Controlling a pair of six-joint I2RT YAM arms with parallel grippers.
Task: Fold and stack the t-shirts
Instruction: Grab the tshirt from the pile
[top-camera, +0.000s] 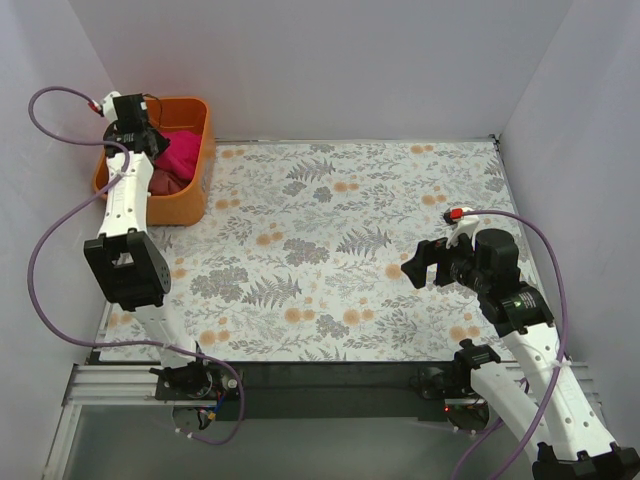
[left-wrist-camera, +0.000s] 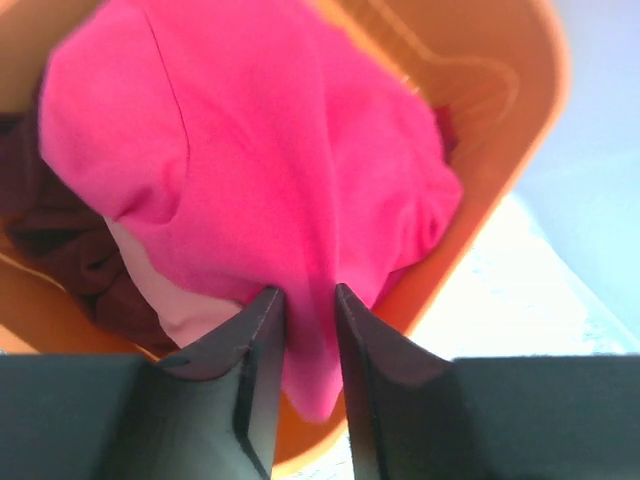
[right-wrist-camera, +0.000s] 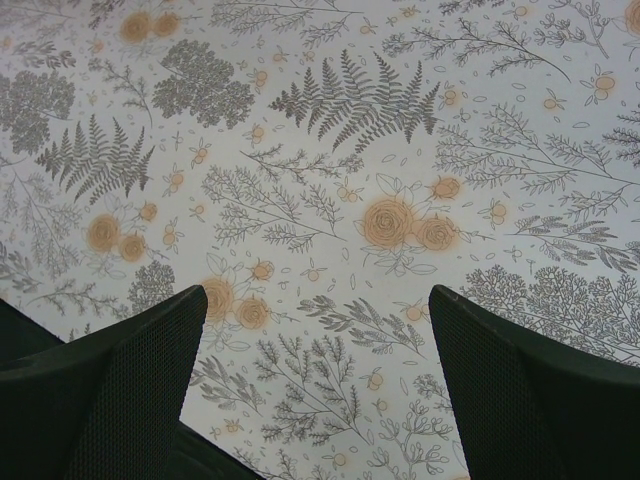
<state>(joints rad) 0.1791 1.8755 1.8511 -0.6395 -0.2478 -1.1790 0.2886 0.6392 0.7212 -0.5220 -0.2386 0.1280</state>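
A crimson-pink t-shirt (left-wrist-camera: 270, 150) lies bunched in the orange basket (left-wrist-camera: 520, 110) at the table's far left; in the top view the t-shirt (top-camera: 183, 152) shows beside my left arm. My left gripper (left-wrist-camera: 305, 295) is shut on a fold of this shirt, cloth pinched between the fingers. A paler pink shirt (left-wrist-camera: 160, 290) and a dark maroon garment (left-wrist-camera: 60, 240) lie under it in the basket. My right gripper (right-wrist-camera: 318, 295) is open and empty, hovering over the floral tablecloth (right-wrist-camera: 330, 150); it sits at the right in the top view (top-camera: 425, 262).
The orange basket (top-camera: 190, 195) stands at the far left corner of the floral-patterned table (top-camera: 330, 250). White walls enclose the table on three sides. A black rail runs along the near edge by the arm bases.
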